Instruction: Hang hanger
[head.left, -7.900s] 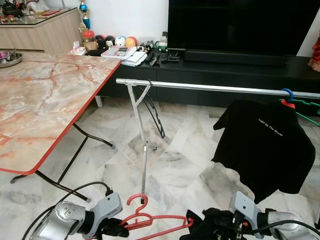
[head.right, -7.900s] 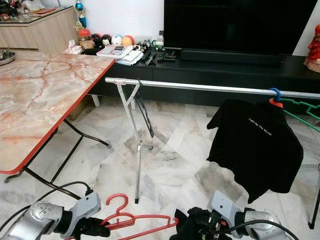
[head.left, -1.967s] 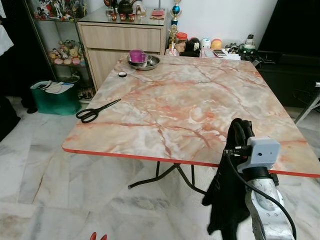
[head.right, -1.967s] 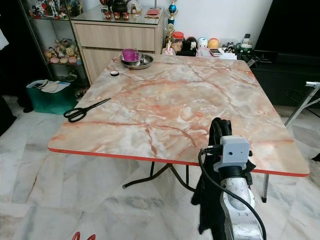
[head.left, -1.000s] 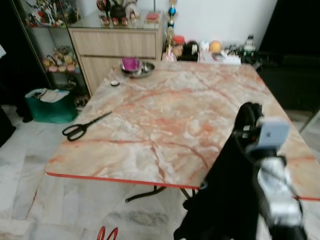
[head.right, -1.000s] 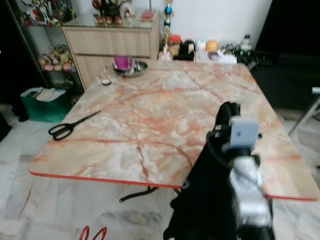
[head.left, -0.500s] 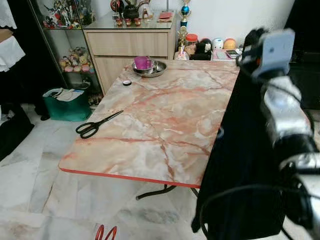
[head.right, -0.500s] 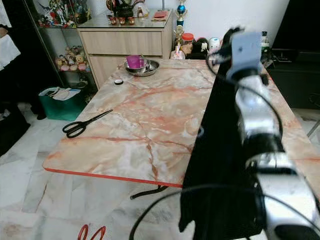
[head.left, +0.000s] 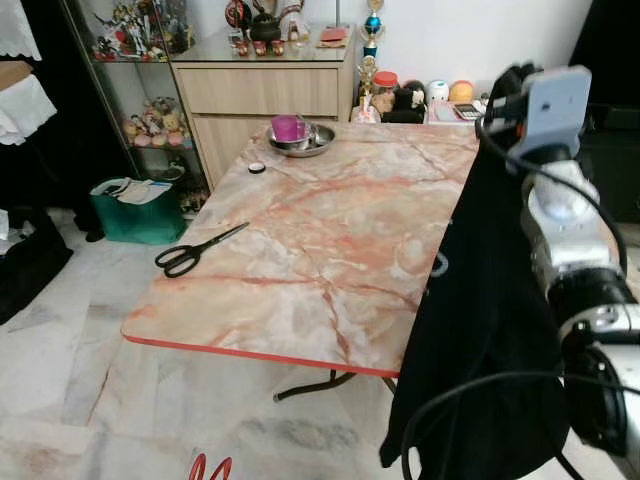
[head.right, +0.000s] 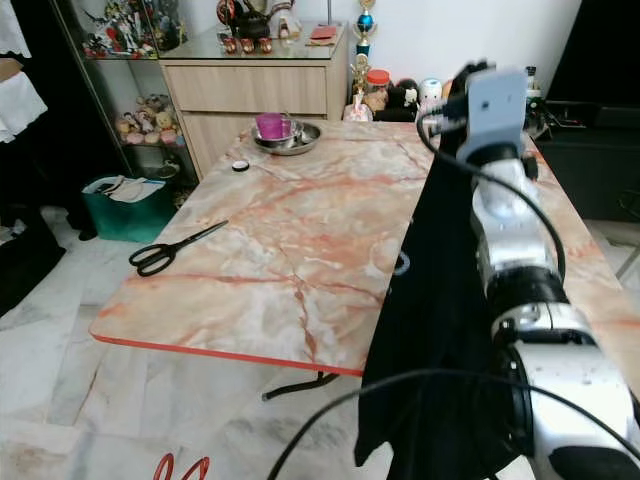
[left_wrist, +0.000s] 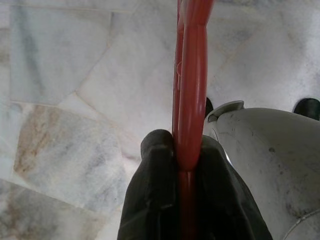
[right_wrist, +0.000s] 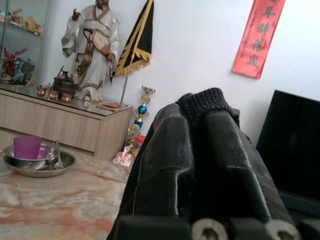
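Observation:
My right arm is raised over the right side of the marble table (head.left: 330, 240), and its gripper (right_wrist: 195, 130) is shut on the collar of a black garment (head.left: 490, 340). The cloth hangs down from the fingers (right_wrist: 227, 145) past the table's front edge. In the left wrist view my left gripper (left_wrist: 180, 150) is shut on a red hanger (left_wrist: 192, 75), held low over the floor. The hanger's red tip (head.left: 210, 467) peeks in at the bottom of the left eye view.
Black scissors (head.left: 195, 250) lie near the table's left edge. A metal bowl with a purple cup (head.left: 290, 128) and a small lid (head.left: 257, 167) sit at the far end. A wooden cabinet (head.left: 265, 95), a green basket (head.left: 140, 205) and white marble floor (head.left: 70, 370) surround the table.
My right arm has risen with the black garment still hanging from it. The camera has shifted a little; the table and hanger tip stay much the same.

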